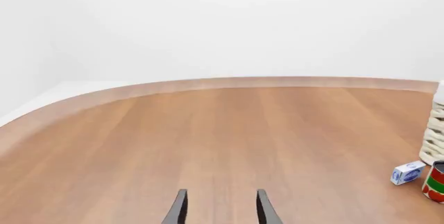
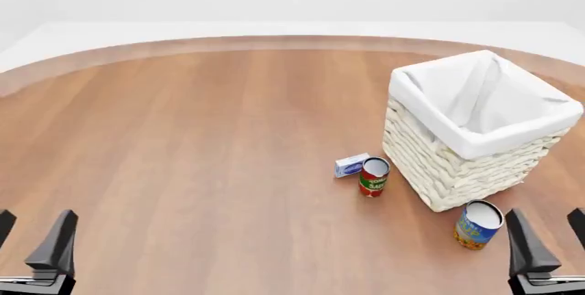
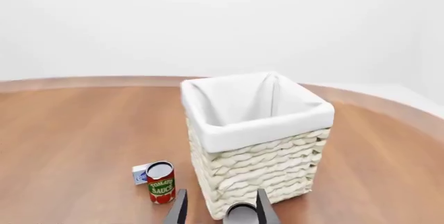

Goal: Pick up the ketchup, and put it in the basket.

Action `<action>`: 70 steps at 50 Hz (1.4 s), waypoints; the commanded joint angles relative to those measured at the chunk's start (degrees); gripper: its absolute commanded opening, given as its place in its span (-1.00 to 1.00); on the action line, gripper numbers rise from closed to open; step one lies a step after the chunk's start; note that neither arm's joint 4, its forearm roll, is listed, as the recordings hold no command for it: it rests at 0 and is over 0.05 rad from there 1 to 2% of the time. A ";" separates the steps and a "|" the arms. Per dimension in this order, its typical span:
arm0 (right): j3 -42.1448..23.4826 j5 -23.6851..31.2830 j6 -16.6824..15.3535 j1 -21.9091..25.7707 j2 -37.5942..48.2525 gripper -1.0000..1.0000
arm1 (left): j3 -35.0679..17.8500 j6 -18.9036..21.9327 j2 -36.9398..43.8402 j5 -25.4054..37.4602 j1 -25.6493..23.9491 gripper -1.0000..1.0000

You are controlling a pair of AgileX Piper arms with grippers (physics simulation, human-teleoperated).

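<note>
Both my claws are parted and hold nothing. My left claw [image 2: 32, 237] hangs over the bare table [image 2: 183, 137], well apart from the basket [image 2: 457, 165]. My right claw [image 2: 551, 240] sits near the basket's front corner.

I can't find the ketchup in any view. It isn't beside the basket, and the part of the lining I can see holds nothing. It may be standing behind the basket or out of frame. I cannot tell which.

That is the main risk. If I reach now, I could close on the wrong thing. The red can [image 2: 373, 176] stands just beside the basket's left wall, and its colour could fool me. The blue can [image 2: 478, 224] stands just in front of the basket, right by my right claw. A careless move forward there would likely knock it over or send it rolling.

The front view shows both cans and the small box [image 2: 351, 165] by the red can. It also shows the basket's open top. My right wrist view shows only a pale lid between the fingers, probably the blue can's, but the red can's label reads clearly there. My left wrist view catches only the basket's edge, the box and a sliver of the red can.
</note>
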 commanded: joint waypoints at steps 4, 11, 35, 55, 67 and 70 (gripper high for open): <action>0.00 -3.11 -2.25 2.13 3.32 1.00 | 0.00 0.00 0.00 0.00 0.00 1.00; -0.03 -3.61 -2.25 2.34 4.46 1.00 | 0.00 0.00 0.00 0.00 0.00 1.00; -0.05 -8.70 -7.86 8.99 10.33 1.00 | 0.00 0.00 0.00 0.00 0.00 1.00; -3.80 -33.39 -13.16 25.33 43.12 1.00 | 0.00 0.00 0.00 0.00 0.00 1.00; -7.67 -38.41 -13.42 32.22 53.50 1.00 | 0.00 0.00 0.00 0.00 0.00 1.00; -8.65 -38.34 -13.05 33.77 54.71 1.00 | 0.00 0.00 0.00 0.00 0.00 1.00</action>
